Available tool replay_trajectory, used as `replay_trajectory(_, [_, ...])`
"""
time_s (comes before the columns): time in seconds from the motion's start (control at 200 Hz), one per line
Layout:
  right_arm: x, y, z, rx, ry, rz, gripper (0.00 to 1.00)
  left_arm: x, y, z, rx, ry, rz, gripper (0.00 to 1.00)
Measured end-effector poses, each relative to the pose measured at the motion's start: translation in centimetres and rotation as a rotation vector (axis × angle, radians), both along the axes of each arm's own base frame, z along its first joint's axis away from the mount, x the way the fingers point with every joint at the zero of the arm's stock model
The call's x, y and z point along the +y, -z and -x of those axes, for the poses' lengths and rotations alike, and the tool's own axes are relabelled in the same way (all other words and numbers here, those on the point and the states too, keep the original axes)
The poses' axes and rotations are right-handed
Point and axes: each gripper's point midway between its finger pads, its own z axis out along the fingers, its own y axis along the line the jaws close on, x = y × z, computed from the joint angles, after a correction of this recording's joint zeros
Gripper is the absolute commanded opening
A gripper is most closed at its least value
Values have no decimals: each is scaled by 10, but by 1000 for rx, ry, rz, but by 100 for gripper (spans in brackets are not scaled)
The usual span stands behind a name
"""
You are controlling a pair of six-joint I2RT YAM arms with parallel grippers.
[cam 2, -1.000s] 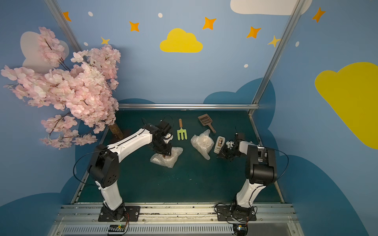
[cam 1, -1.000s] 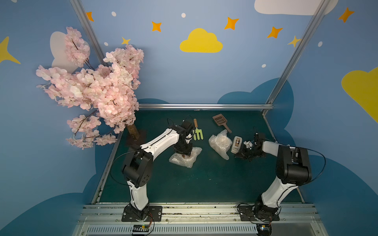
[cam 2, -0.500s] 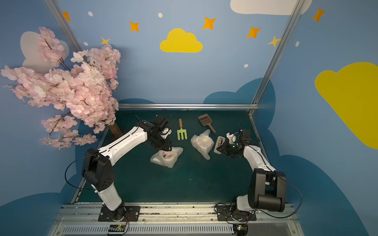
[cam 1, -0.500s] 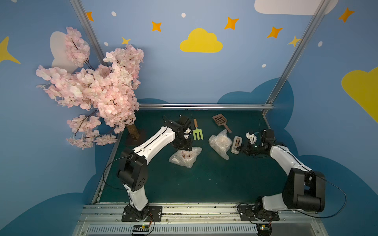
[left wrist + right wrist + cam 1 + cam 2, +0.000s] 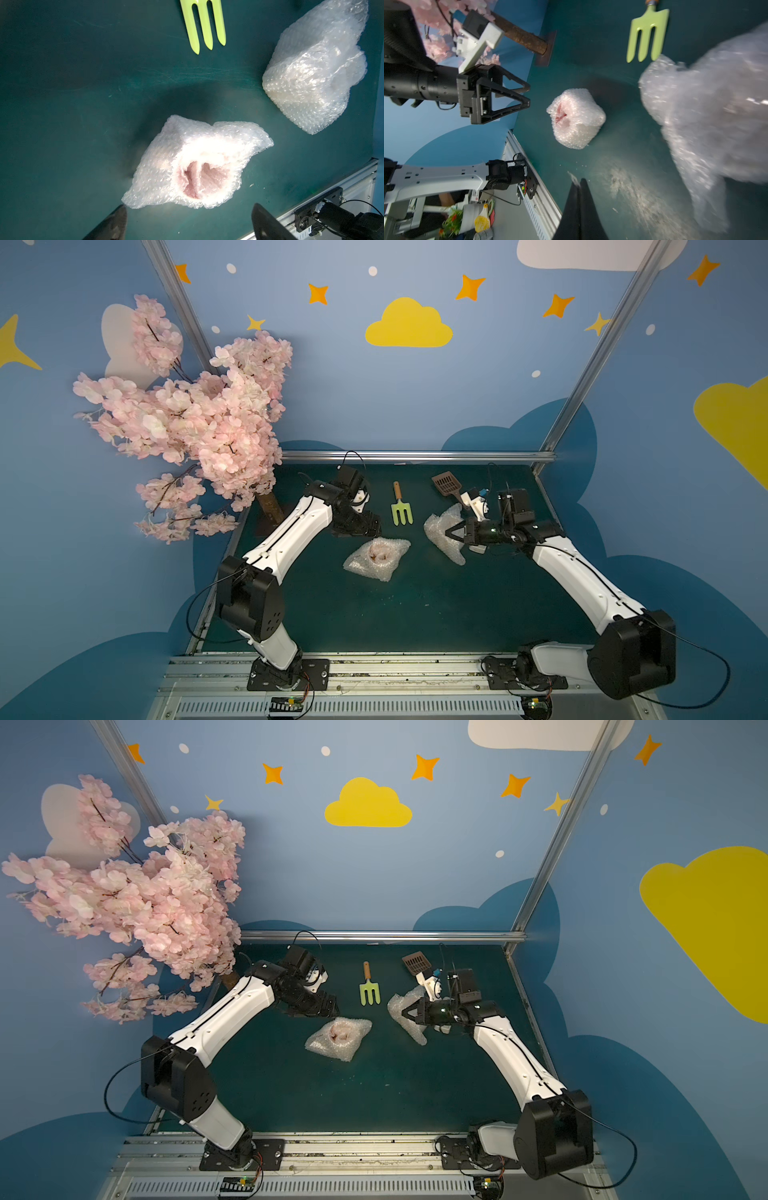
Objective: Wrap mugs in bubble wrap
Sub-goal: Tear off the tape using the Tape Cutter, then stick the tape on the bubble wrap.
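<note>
you can't see either mug: the open-topped bubble wrap bundle (image 5: 187, 166) shows only a pink tint inside. the other bundle (image 5: 708, 128) is smeared and cropped in the right wrist view. the left wrist view crops the garden fork (image 5: 202, 25) at its handle.

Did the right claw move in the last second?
Yes. The right gripper has slid toward the green fork, now at the nearby bubble wrap bundle.

Dark green worktop (image 5: 415, 614), kinda scuffed. Sitting on it: pink-centred bubble wrap bundle (image 5: 376, 558), plain bubble wrap bundle (image 5: 434, 526), green fork (image 5: 401, 512), brown scoop (image 5: 446, 485).
</note>
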Motion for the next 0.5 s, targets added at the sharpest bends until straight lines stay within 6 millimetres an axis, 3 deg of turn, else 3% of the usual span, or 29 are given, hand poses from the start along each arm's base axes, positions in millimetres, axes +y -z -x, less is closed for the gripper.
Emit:
replay_trajectory(0.12, [42,-2,0,-7,-94,-9,0,14,7,2,24,-35,-5,93])
replay_trajectory(0.265, [86,13,1,14,-191,-1,0,28,15,2,49,-74,-14,93])
replay_trajectory(0.501, [132,48,9,71,-278,23,0,40,25,11,84,-112,-20,92])
